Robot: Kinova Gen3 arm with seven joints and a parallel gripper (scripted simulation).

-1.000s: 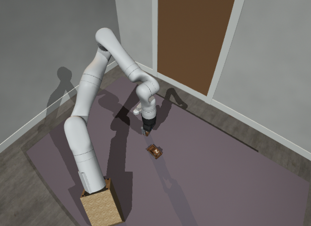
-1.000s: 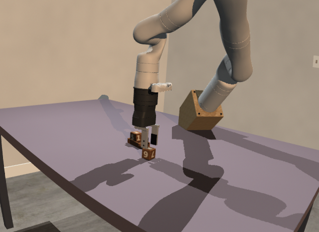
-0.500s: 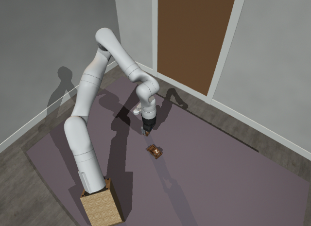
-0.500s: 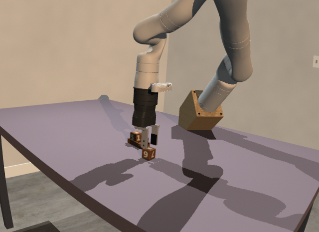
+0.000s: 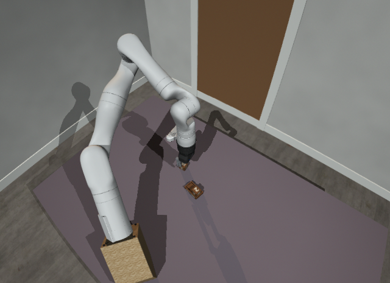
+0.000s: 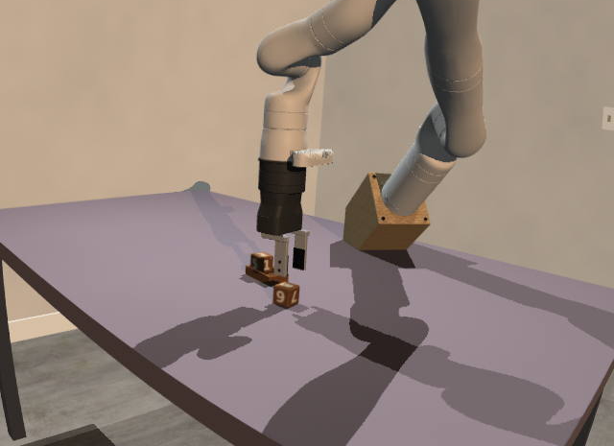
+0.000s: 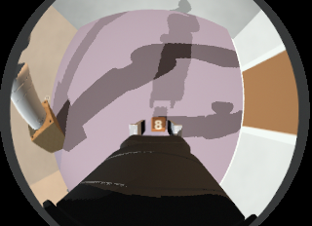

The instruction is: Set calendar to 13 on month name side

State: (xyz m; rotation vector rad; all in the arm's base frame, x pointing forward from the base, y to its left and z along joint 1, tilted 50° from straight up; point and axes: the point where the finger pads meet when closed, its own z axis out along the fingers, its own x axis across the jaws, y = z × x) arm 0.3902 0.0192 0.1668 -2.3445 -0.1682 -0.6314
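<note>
A brown tray (image 5: pixel 189 192) (image 6: pixel 257 274) lies on the table. One cube (image 5: pixel 196 189) (image 6: pixel 261 262) sits in one half of it, with a 2 on top and a 5 and a 1 on the sides seen in the exterior view. The other half holds no cube. A second cube (image 5: pixel 184 167) (image 6: pixel 286 294) (image 7: pixel 158 124) lies on the table beside the tray, with an 8 on top; its sides show a 6 or 9 and what looks like an upside-down 7. My gripper (image 5: pixel 181 164) (image 6: pixel 290 270) (image 7: pixel 156 125) is open, pointing down above the second cube. The month's name is not readable.
The arm's wooden base block (image 5: pixel 128 261) (image 6: pixel 391 236) (image 7: pixel 49 131) stands at one edge of the table. A brown door panel (image 5: pixel 239 50) (image 7: pixel 273 96) is in the wall beyond the table. Arm shadows cross the tabletop.
</note>
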